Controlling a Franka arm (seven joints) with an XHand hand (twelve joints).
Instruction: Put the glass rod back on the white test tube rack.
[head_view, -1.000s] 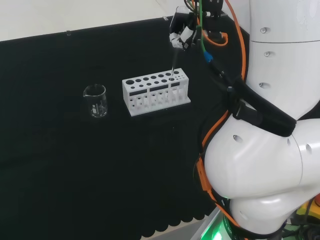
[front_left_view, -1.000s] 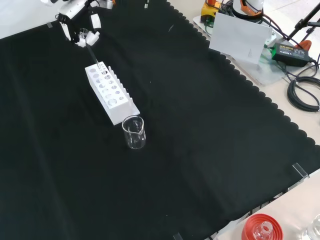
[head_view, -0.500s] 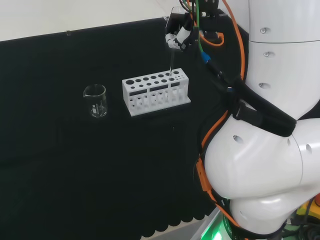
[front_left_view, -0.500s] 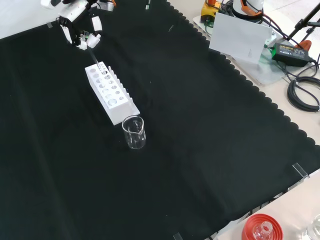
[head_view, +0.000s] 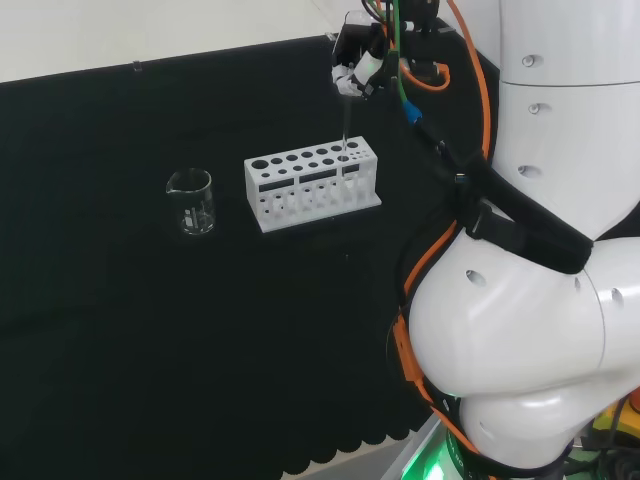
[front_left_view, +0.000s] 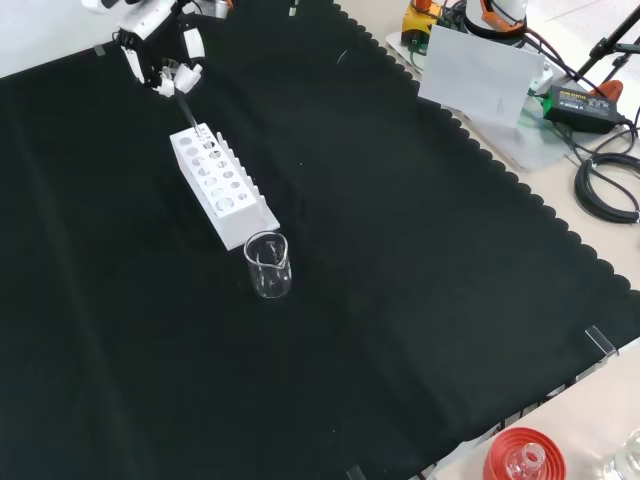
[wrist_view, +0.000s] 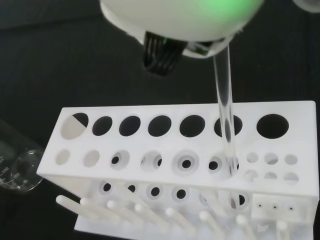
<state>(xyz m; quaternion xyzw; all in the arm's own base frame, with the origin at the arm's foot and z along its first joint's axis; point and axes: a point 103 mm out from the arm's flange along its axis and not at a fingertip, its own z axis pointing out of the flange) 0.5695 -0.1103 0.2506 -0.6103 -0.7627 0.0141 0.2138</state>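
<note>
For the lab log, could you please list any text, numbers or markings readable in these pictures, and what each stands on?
No text can be read.
Beaker: faint graduation marks in the wrist view, too blurred to read.
White test tube rack: no print.
Black power adapter, front view: a label, too small to read.

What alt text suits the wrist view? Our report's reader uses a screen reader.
A clear glass rod, held from above by the hand, points down at a white test tube rack on black cloth. Part of a glass beaker shows beside the rack.
</note>
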